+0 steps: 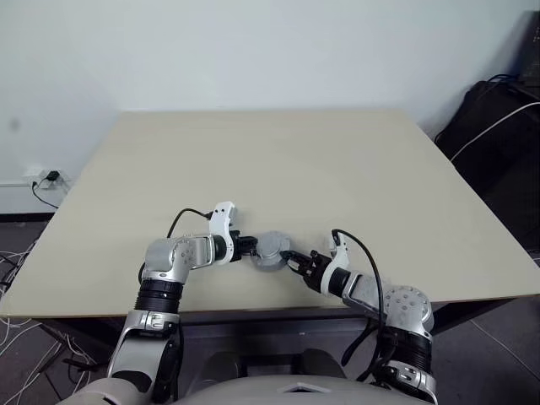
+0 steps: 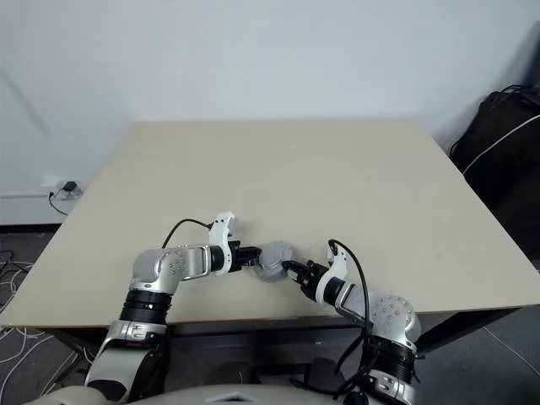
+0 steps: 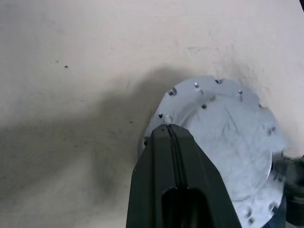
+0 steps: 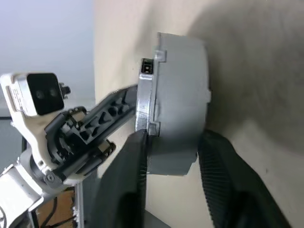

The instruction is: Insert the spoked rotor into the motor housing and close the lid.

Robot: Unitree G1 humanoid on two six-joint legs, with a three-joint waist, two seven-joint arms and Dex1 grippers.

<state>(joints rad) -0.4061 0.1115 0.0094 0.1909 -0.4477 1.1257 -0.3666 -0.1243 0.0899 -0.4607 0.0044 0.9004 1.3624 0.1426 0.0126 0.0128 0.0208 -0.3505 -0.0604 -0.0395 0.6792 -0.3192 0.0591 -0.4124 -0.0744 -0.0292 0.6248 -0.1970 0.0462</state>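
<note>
A broad, pale beige table [image 1: 278,169] stands against a light wall, with a black bag [image 1: 498,126] and a white cable off its right side and a wall socket [image 1: 42,177] low on the left. Near the table's front edge, between the two arms, is a round silver-grey metal assembly: the motor housing [image 4: 183,99], a thick grey drum held just above the tabletop by the right gripper, with the lid [image 3: 228,137], a flat silver-grey disc with small holes around its rim, lying on top of it. The spoked rotor cannot be made out, nor can any windings.

The left gripper [image 3: 170,130] has its two black fingers pressed together with no gap, holding nothing; their joined tips rest on the lid's edge on the robot's left side.

The right gripper [image 4: 173,161] comes in from the robot's right with its black fingers partly spread, one over the lid and one under the housing's bottom. The fingers [image 4: 223,180] clamp the housing and lid between them.
</note>
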